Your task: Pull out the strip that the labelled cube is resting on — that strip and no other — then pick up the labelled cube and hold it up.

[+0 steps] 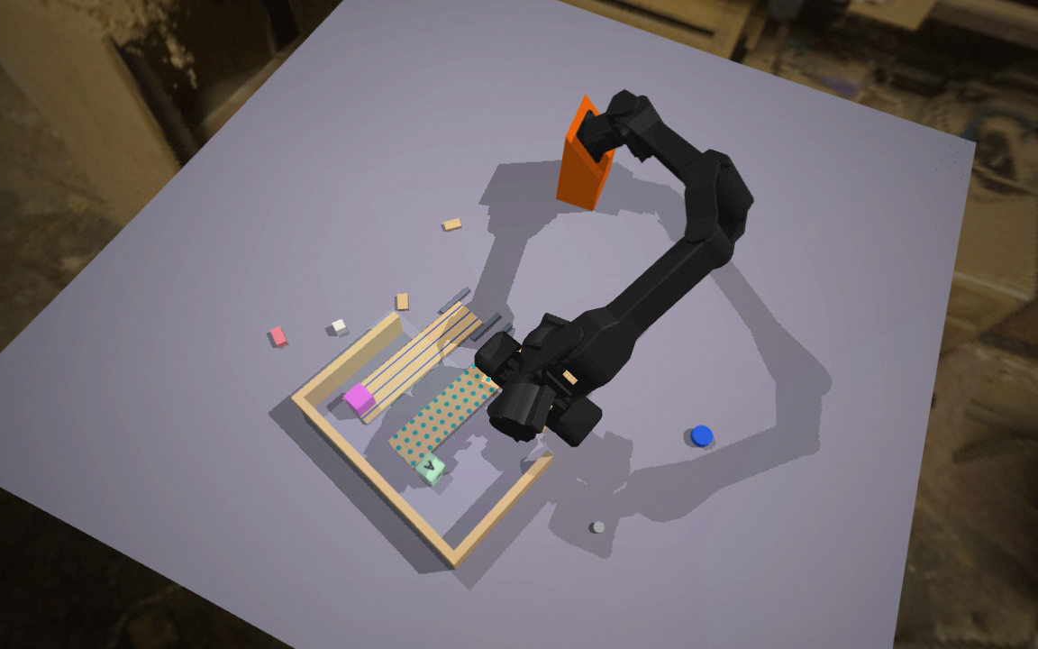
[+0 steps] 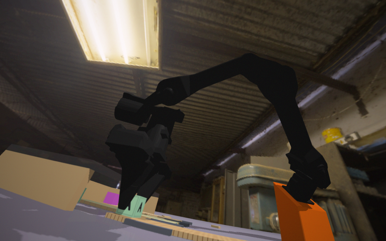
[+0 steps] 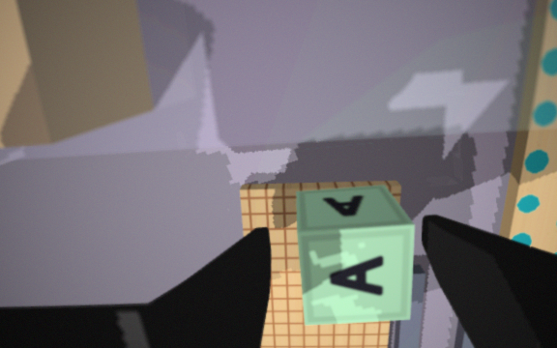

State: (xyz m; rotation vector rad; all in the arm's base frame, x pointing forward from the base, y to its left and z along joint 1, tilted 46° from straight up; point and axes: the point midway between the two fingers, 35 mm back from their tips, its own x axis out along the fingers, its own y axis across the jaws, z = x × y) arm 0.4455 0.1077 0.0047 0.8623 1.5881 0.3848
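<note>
My gripper (image 2: 134, 203) (image 3: 344, 234) is open, its fingers lowered on either side of a mint cube (image 2: 140, 206) (image 3: 356, 275) marked A, with a gap on each side in the wrist view. This cube sits on the end of the grid-patterned strip (image 2: 194, 235) (image 3: 283, 290); in the top view the arm hides it. Another mint cube (image 1: 430, 468) with a dark mark is at the end of the teal-dotted strip (image 1: 441, 415) (image 3: 556, 140). A magenta cube (image 1: 359, 397) (image 2: 111, 198) is on the far end of the blue-striped strip (image 1: 419, 353).
A wooden wall (image 1: 377, 481) (image 2: 38, 176) (image 3: 90, 72) encloses the dotted and striped strips on three sides. Low grey rails (image 1: 486, 326) (image 3: 409, 304) flank the strips. A blue disc (image 1: 701, 435), a grey cylinder (image 1: 596, 526) and several small blocks lie around.
</note>
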